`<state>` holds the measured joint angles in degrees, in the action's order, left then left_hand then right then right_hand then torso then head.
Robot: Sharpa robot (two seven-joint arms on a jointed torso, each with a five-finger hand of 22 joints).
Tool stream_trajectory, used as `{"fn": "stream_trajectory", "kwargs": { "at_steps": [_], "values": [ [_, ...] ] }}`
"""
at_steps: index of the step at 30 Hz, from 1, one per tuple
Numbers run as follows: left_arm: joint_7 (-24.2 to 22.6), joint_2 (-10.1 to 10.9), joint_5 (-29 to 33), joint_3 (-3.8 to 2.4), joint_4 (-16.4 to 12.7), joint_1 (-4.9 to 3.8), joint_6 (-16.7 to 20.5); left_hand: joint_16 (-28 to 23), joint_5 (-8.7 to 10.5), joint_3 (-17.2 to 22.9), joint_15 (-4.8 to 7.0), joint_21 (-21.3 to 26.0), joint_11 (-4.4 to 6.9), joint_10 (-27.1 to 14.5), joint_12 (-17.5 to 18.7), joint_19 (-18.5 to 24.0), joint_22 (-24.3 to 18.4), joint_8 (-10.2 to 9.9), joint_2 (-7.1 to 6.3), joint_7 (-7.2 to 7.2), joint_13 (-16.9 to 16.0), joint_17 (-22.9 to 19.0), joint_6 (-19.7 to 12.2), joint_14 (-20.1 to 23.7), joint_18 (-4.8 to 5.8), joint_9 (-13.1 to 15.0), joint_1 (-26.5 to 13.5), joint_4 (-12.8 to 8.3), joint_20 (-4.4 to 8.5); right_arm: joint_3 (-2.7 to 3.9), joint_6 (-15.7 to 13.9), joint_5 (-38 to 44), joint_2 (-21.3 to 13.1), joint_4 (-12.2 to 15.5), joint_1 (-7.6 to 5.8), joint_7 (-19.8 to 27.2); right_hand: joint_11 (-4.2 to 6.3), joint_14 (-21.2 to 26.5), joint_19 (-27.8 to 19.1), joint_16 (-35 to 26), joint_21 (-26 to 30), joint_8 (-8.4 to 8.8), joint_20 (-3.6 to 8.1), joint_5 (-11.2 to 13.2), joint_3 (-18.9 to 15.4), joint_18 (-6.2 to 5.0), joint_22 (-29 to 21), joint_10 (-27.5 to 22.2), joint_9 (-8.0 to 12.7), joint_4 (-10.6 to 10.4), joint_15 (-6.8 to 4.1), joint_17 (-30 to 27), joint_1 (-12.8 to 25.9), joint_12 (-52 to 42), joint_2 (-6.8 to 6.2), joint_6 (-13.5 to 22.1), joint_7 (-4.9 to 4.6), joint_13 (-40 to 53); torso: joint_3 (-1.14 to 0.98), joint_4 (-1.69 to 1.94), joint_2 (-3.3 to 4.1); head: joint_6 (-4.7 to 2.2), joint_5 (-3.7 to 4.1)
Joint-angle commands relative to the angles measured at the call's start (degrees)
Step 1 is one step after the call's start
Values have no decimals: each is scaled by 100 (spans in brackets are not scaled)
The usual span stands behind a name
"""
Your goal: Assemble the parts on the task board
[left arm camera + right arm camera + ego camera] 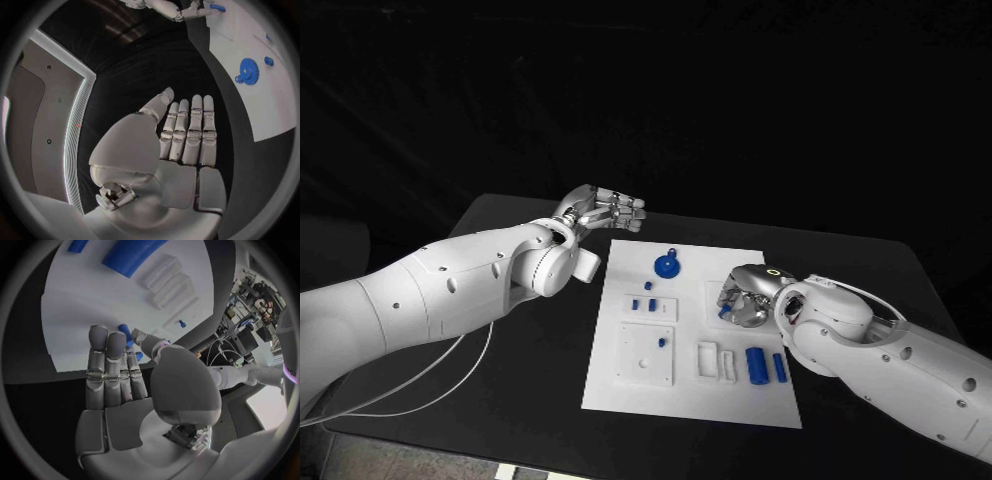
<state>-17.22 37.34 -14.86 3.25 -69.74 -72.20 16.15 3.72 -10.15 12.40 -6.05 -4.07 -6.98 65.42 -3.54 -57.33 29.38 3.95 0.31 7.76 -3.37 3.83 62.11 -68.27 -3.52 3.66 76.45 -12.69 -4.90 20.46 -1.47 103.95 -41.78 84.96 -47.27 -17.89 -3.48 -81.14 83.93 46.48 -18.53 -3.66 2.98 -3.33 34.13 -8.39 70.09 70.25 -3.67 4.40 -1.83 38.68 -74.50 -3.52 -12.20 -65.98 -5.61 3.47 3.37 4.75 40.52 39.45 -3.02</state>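
Right hand (746,298) over task board (620,385) right of centre, thumb and fingers pinching small blue peg (125,333). Left hand (600,210) off board's far-left corner, fingers straight, pressed together, holding nothing. Blue gear (669,265) lay far on board; blue cylinder (756,363) near-right. Peg likely light, rigid, slippery plastic; best pinched across shaft, midway.

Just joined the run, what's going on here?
The right hand is over the white task board, pinching a small blue part between thumb and fingers. The left hand is held flat and empty off the board's far left corner. A blue gear and blue cylinders lie on the board.
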Motion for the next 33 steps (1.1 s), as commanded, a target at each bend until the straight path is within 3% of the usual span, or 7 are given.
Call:
{"fn": "stream_trajectory", "kwargs": {
  "at_steps": [1, 9, 17, 26, 29, 33],
  "values": [
    [-36, -11, 29, -5, -7, -3, -72, -25, 17, -32, -3, -3, -10, -50, 15, 11, -6, -11, 25, 3, 5, -7, -56, 24, -21, 0, 15, 1, -2, -17, 116, 88, 16, -13, 13, 18, 8, 11, 221, 7, -16, 5, 43, 23, -1, 20, 10, 47, -5, 42, -39, 11, 49, 14, 30, -51, -6, -2, -1, -2, 0, 12, -11],
    [-32, -12, 29, -5, -7, -3, -74, -24, 15, -36, -5, -3, -12, -58, 15, 10, -30, -10, 32, 4, 6, -7, -57, 30, -21, 1, 12, 10, -4, -60, 6, 136, 57, -65, 24, 23, 25, 4, 227, 8, -51, -3, 53, 20, 67, 23, 26, 115, -10, 96, -53, 21, 3, 10, 99, -112, -10, 0, -1, -3, 0, 16, -10],
    [-31, -11, 29, -5, -8, -3, -78, -24, 16, -35, -5, -4, -11, -57, 14, 7, -37, -10, 43, 4, 5, -6, -58, 30, -22, 0, 9, 21, -4, -76, -614, 206, 88, -57, 42, 63, 183, -59, 245, 3, -293, -12, 158, 20, 315, 68, 146, 650, -60, 315, -164, 39, -102, 8, 366, -576, 77, 17, 0, -4, -1, 26, -11],
    [-30, -13, 29, -6, -5, -3, -89, -24, 13, -32, -5, -4, -11, -57, 15, 8, -41, -10, 50, 3, 5, -7, -55, 31, -22, 0, 13, 26, -4, -68, -1065, 298, 55, 31, 53, 40, 225, -124, 245, -76, -408, -3, 213, 30, 498, 114, 201, 785, -72, 486, -205, 65, 39, 8, 398, -707, 115, 19, 4, -3, -7, 21, -37],
    [-30, -9, 29, -6, 3, -3, -92, -24, 13, -32, -5, -4, -11, -57, 15, 8, -41, -10, 50, 3, 5, -7, -55, 31, -22, 0, 13, 26, -4, 14, -1095, 210, 20, 155, 53, 67, 230, -129, 245, -84, -419, -5, 217, 33, 504, 115, 204, 801, -73, 495, -210, 71, 41, 4, 396, -719, 121, 21, -3, -6, -1, 10, -59],
    [-34, -11, 29, -6, 32, -2, -100, -24, 13, -32, -5, -4, -11, -57, 15, 8, -41, -10, 50, 3, 5, -7, -55, 31, -22, 0, 13, 26, -4, 236, -1080, -11, -48, 442, 53, 101, 231, -135, 247, -86, -428, -4, 220, 30, 509, 114, 206, 804, -73, 500, -211, 75, 39, 5, 399, -723, 121, 20, 3, -9, -9, 19, -83]
  ]
}}
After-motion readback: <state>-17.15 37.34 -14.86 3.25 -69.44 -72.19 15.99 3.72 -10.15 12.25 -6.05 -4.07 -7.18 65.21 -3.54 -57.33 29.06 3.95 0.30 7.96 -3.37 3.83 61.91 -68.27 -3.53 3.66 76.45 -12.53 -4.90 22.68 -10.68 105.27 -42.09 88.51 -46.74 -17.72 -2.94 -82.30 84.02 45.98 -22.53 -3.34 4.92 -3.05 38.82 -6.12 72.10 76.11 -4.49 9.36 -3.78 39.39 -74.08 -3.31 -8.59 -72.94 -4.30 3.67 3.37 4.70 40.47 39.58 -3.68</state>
